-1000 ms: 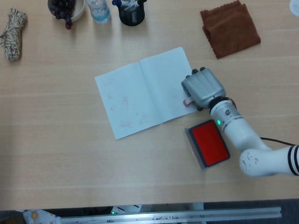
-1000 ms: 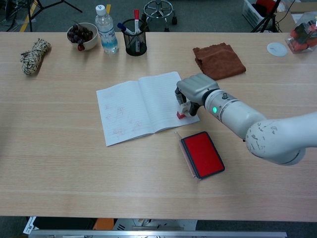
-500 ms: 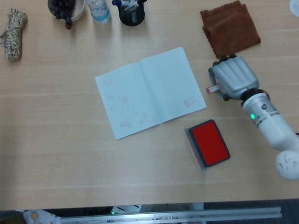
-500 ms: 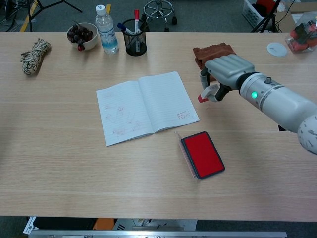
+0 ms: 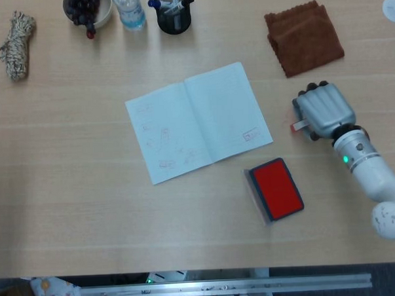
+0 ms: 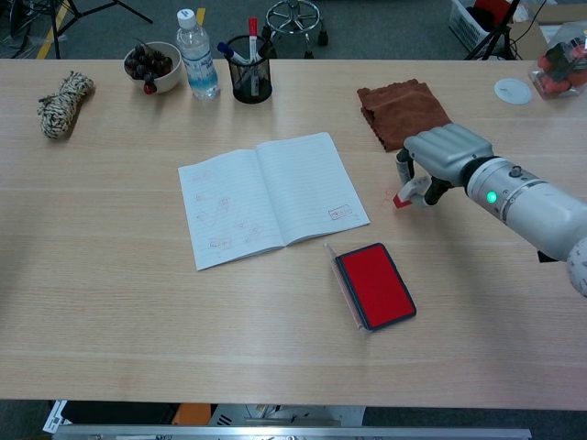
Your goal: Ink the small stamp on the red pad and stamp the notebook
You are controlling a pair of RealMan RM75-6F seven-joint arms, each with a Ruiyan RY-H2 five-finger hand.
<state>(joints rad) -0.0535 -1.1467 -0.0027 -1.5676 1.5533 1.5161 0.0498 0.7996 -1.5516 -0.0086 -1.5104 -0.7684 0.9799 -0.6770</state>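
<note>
The wooden table (image 5: 89,212) carries an open notebook (image 5: 196,120) with a fresh red stamp mark (image 6: 339,214) near the right page's lower edge. Your right hand (image 6: 438,158) holds the small stamp (image 6: 404,196) in curled fingers, to the right of the notebook, near the brown cloth (image 6: 402,111). The open red ink pad (image 5: 276,188) lies just below the notebook. Only a tip of your left hand is visible.

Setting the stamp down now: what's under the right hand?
The right hand holds the small stamp low over bare table, right of the notebook. Whether its red face touches the wood is hidden.
</note>
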